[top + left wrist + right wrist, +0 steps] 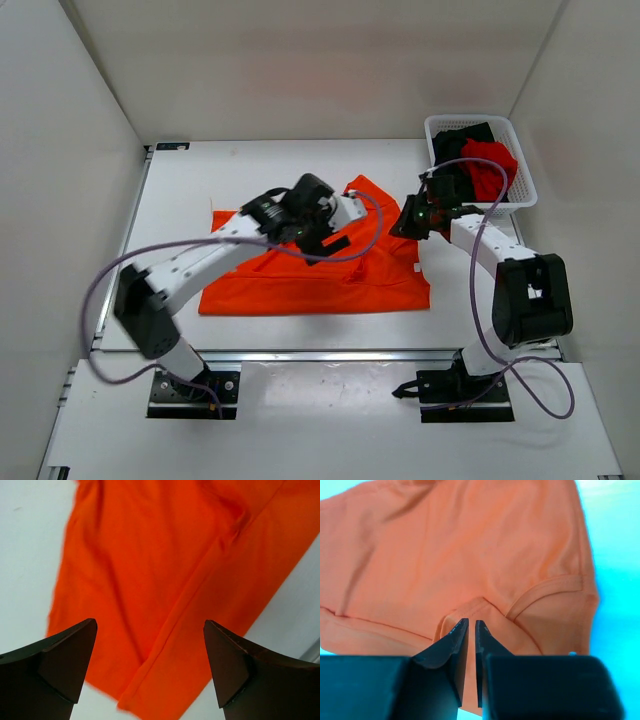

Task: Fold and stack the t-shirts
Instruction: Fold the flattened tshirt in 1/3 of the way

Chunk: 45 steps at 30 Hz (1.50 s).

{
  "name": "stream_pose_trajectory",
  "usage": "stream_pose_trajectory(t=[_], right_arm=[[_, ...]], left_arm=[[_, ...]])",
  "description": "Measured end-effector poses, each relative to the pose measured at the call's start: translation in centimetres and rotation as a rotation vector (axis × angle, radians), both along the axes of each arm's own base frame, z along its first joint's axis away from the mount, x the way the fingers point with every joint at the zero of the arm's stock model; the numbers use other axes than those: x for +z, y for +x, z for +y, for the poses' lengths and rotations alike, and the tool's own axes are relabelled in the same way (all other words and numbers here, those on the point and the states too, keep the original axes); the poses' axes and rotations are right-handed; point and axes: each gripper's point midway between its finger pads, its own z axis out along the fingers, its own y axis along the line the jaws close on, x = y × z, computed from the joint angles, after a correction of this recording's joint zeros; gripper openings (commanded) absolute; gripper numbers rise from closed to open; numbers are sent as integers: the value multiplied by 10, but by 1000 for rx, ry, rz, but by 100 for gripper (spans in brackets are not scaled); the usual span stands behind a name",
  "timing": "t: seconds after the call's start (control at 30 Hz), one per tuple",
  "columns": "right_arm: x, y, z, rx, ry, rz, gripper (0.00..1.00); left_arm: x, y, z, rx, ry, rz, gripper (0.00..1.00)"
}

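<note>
The orange t-shirt (300, 280) lies spread across the middle of the white table. My left gripper (328, 238) hovers over its upper middle, open and empty; in the left wrist view (150, 625) the wide-apart jaws frame a seam and an edge of the orange cloth (150, 570) below. My right gripper (408, 222) is at the shirt's right edge; in the right wrist view (472, 621) its jaws are nearly together and empty above the orange cloth (445, 555) near a sleeve seam. The black t-shirt (470, 135) and the red t-shirt (490, 160) lie bunched in the basket.
A white mesh basket (525, 165) stands at the back right corner of the table, just behind my right arm. White walls enclose the table on the left, back and right. Purple cables loop from both arms.
</note>
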Motion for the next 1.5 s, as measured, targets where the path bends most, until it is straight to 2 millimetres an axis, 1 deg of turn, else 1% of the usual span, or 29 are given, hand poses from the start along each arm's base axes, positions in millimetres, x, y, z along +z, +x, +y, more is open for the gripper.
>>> stream_pose_trajectory(t=[0.07,0.17,0.23,0.27,0.33,0.43,0.47,0.5,0.53,0.7,0.77,0.87,0.93,1.03,1.07,1.1,1.13,1.2,1.27,1.37,1.4,1.43,1.5], right_arm=[[-8,-3,4,14,2,21,9],[-14,-9,6,25,12,39,12],[-17,-11,6,26,22,48,13],[-19,-12,6,26,27,51,14],[-22,-15,7,27,36,59,14],[-27,-20,8,22,39,75,11],[-29,-22,9,19,43,83,8],[-32,-24,10,14,46,90,8],[-34,-26,10,6,50,98,7],[-53,-41,8,-23,44,157,1],[-59,-48,6,-31,43,177,0],[-64,-56,4,-36,40,195,0],[-64,-58,4,-38,43,195,0],[-65,-62,4,-44,51,188,1],[-66,-65,3,-47,54,190,0],[-69,-69,2,-50,55,195,0],[-71,-74,1,-55,56,204,0],[-73,-79,-1,-67,59,214,0],[-74,-82,-4,-78,63,217,0],[-72,-83,-4,-83,68,208,0],[-71,-82,-4,-83,70,203,0],[-71,-82,-3,-84,72,198,0],[-70,-82,-3,-84,73,198,0]], left_arm=[[-30,12,-28,-6,-8,99,99],[-71,25,-59,2,-19,209,98],[-91,26,-74,-5,-27,265,99],[-98,26,-81,-13,-39,287,98],[-105,23,-89,-31,-61,319,99],[-106,18,-99,-70,-116,342,99],[-107,18,-100,-79,-129,345,99],[-109,16,-101,-89,-136,348,98],[-112,15,-102,-97,-143,354,99],[-131,4,-104,-111,-164,392,98],[-137,-1,-106,-107,-173,402,99],[-139,-3,-114,-92,-198,397,98],[-137,1,-119,-80,-210,369,94],[-136,7,-124,-59,-217,331,77],[-137,9,-125,-55,-218,322,75],[-140,11,-127,-52,-214,316,71],[-144,12,-128,-48,-209,316,65],[-156,12,-127,-42,-193,328,57],[-167,10,-125,-39,-175,349,54],[-174,7,-123,-38,-162,372,40],[-175,7,-123,-36,-162,371,33],[-175,8,-123,-30,-161,370,27],[-175,10,-122,-18,-152,352,27]])
